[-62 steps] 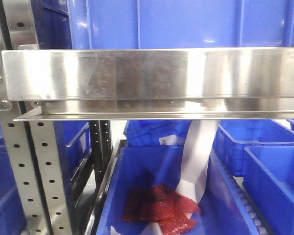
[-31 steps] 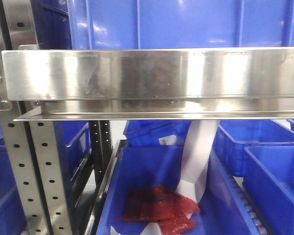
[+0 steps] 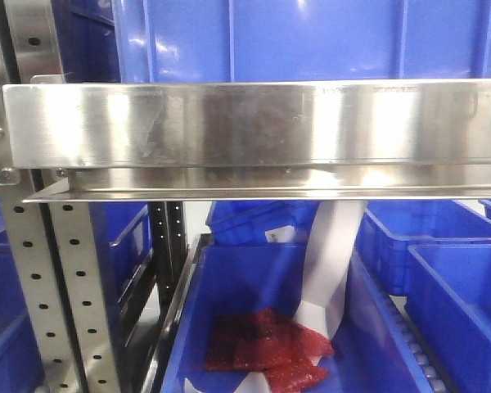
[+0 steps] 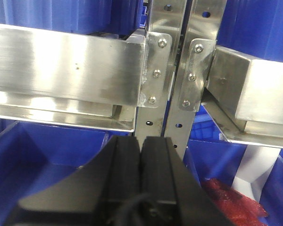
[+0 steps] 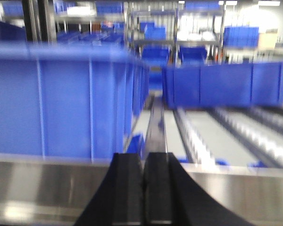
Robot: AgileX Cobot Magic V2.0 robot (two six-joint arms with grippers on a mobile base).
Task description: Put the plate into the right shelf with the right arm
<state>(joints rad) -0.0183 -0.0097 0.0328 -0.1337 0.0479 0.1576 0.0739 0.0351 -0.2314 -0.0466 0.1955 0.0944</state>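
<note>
- Right gripper: black fingers pressed together, nothing between them; the right shelf's steel rail lies just beneath, a blue bin ahead to its left
- Left gripper: closed and empty, perforated uprights ahead
- Plate: not visible in any view
- No legible writing or labels

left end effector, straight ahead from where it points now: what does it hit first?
Likely the steel uprights of the shelf. The left end effector, fingers closed, points at the joint between the two rails. Depth is unclear in the wrist view.
</note>
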